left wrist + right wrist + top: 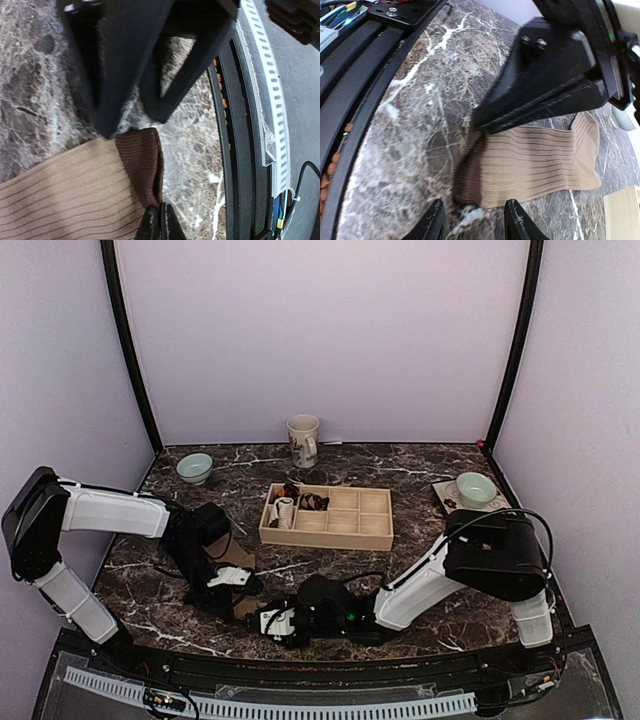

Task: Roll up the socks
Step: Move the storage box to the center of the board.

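A tan ribbed sock [540, 160] with a dark brown cuff [470, 175] lies flat near the table's front edge, and shows partly under the arms in the top view [237, 554]. My left gripper [161, 222] is shut, pinching the edge of the cuff [140, 160]. From the right wrist view its black fingers [535, 100] come down onto the cuff's far corner. My right gripper [476, 222] is open, its tips straddling the cuff's near corner without touching it. A small dark bundle with pale patches [315, 502] lies in the tray, too small to read its pattern.
A wooden compartment tray [325, 535] stands mid-table, holding a white striped roll [284, 510]. A mug [303, 440] stands behind it, a green bowl [194, 468] at the back left and a bowl on a saucer [476, 488] at the right. A black rail [240, 150] borders the front edge close to the sock.
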{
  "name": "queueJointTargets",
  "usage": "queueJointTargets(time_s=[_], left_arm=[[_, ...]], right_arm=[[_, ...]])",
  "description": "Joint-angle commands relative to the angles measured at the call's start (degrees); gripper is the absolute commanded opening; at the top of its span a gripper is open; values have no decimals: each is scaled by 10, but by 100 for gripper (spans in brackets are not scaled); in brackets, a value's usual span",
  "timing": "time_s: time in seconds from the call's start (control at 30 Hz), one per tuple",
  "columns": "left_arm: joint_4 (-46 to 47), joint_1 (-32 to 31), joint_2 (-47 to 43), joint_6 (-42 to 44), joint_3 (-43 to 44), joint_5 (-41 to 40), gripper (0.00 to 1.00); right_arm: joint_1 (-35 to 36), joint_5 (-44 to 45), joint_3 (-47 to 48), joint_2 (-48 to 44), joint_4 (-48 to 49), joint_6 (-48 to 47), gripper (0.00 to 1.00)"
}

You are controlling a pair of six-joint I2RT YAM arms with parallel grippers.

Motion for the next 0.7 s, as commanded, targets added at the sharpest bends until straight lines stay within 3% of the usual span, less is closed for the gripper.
queueJointTargets(time_s=[0.0, 0.3, 0.67], left_arm=[[0, 1, -20, -4, -29, 1, 3], [31, 2, -37, -13, -56, -18, 3], [14, 2, -97, -24, -59, 9, 3]], right_arm=[[-10, -15, 39, 35, -18, -8, 37], [-9, -20, 62, 52, -21, 26, 33], [-22, 66, -145, -63, 77, 234, 36]])
